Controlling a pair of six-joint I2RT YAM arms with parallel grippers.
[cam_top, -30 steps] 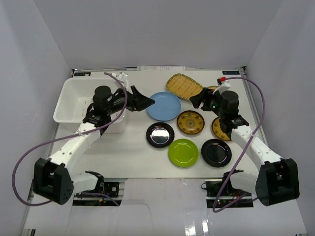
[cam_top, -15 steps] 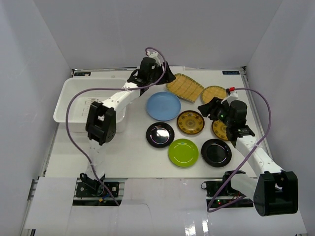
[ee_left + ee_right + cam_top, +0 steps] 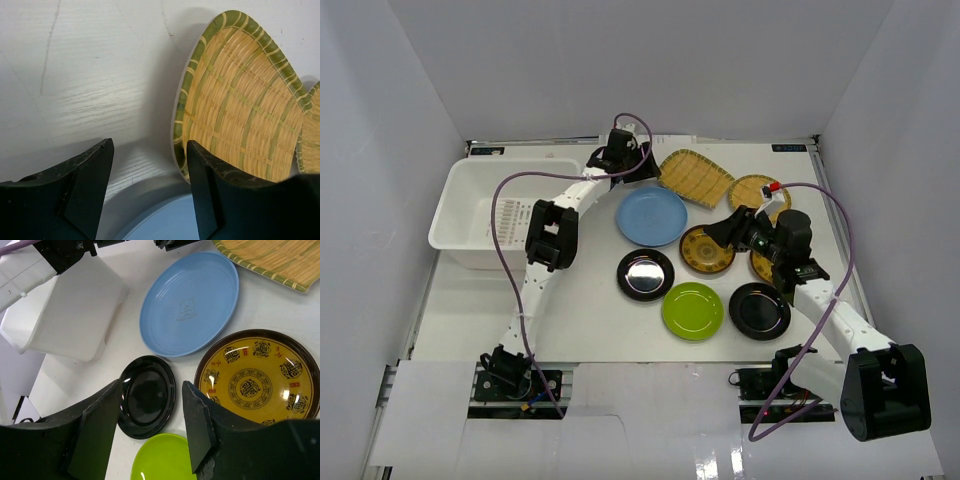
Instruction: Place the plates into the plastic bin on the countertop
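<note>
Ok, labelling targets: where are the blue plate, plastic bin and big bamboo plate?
blue plate (image 3: 653,215), top view, centre
plastic bin (image 3: 470,210), top view, bare floor
big bamboo plate (image 3: 240,110), left wrist view, weave

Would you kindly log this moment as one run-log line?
left gripper open, empty, beside bamboo plate | right gripper open, empty, near gold plate | bin: no plates seen inside

No legible text found by me. Gold-patterned plate (image 3: 257,387): dark character-like medallions, unreadable to me. Light blue plate (image 3: 190,302): faint central outline emblem, no lettering. Dark stickers (image 3: 487,151) at far edge: too small.
</note>
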